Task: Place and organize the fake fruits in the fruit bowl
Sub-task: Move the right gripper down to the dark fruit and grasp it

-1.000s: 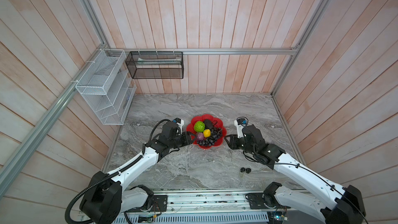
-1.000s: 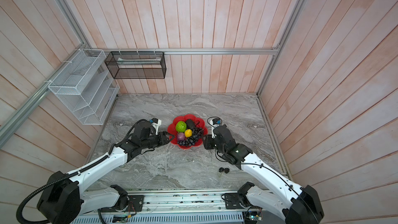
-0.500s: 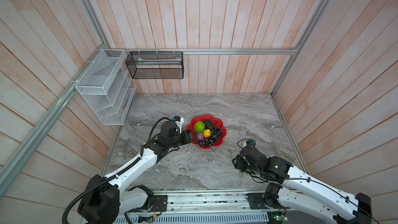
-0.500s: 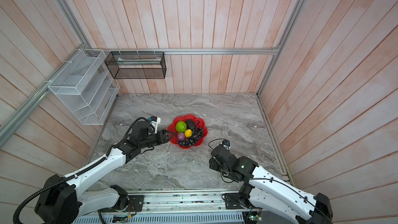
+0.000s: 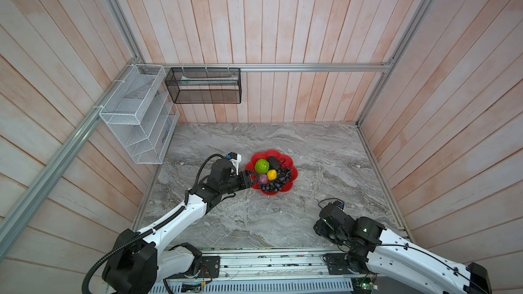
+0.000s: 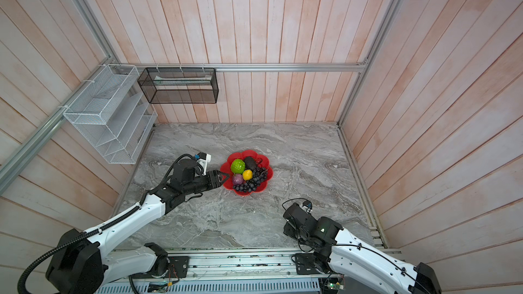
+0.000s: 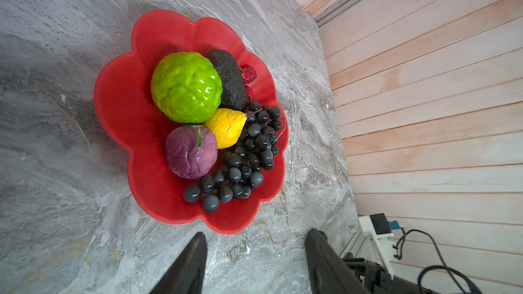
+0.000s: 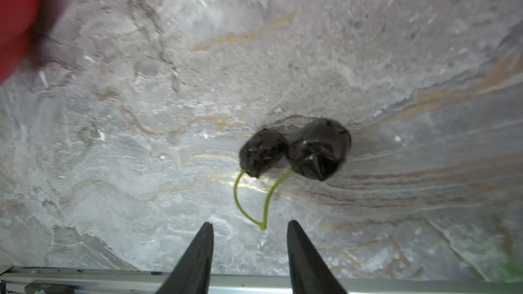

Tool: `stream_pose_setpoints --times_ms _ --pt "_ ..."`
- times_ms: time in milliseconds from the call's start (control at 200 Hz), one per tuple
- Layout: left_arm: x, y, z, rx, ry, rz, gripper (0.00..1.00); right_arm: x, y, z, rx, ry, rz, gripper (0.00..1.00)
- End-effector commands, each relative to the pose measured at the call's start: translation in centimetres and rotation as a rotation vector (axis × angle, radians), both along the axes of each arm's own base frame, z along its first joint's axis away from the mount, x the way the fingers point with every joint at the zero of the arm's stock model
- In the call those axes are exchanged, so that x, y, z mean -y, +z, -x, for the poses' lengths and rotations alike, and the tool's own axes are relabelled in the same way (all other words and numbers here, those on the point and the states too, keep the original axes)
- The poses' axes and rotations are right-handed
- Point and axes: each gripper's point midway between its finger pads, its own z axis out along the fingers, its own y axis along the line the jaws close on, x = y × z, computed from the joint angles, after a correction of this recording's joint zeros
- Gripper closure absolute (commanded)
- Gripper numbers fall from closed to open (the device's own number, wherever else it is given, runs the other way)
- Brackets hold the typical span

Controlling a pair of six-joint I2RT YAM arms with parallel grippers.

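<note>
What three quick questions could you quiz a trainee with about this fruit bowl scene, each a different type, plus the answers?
1. True or false: the black cherry pair lies inside the fruit bowl.
2. Which tool is beside the bowl? A) left tool B) right tool
3. What colour is the bumpy ball in the bowl?
Key: 1 false, it lies on the table; 2 A; 3 green.

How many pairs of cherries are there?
2: a red pair in the bowl, beside the black fruit, and a black pair on the table. Others may hide beneath fruit.
</note>
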Motion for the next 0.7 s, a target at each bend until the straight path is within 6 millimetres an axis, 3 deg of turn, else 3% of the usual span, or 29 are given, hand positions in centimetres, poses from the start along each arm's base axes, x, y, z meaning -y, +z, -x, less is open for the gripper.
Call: stream_pose_setpoints --times_ms 0,250,695 --pt "0.0 -0.3 -0.2 0.003 -0.002 -0.001 0.41 -0.3 -0.2 -0.2 0.001 -0.039 -0.040 0.58" --pt "0.1 -0.2 -0.3 -0.002 0.001 0.002 0.41 -0.2 -0.6 -0.9 0.021 -0.014 -0.024 0.59" --pt "0.2 -0.6 -0.6 -0.018 0.001 -0.006 0.41 -0.1 -2.2 -1.3 -0.002 0.013 -0.040 0.75"
